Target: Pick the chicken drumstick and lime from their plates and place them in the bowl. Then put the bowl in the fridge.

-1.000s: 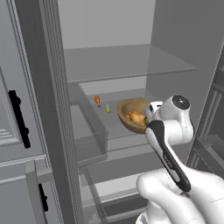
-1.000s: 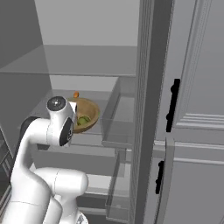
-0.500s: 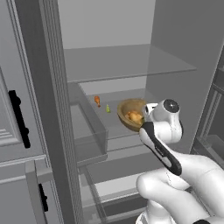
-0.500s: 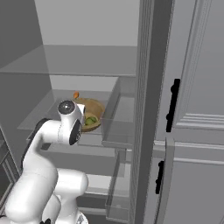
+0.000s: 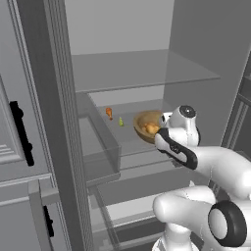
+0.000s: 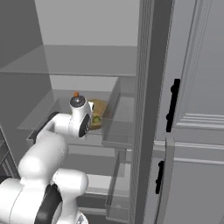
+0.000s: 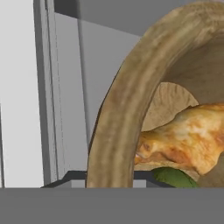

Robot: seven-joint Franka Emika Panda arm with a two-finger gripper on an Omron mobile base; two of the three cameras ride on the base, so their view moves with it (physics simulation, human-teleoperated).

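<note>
Bowl (image 5: 147, 128) held above the fridge (image 5: 147, 73) shelf, holding the chicken drumstick (image 7: 186, 140) and lime (image 7: 175, 177): loading is done, placement appears nearly complete. The fingers grip the rim.

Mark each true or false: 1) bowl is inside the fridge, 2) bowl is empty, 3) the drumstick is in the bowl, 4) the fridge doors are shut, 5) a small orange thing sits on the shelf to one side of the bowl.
1) True. The bowl is held above a shelf inside the fridge.
2) False. It holds the drumstick and the lime.
3) True. The drumstick lies inside the bowl, with the lime next to it.
4) False. The fridge is open; its shelves and a clear drawer are exposed.
5) True. A small orange thing stands on that shelf beside the bowl, apart from it.
</note>
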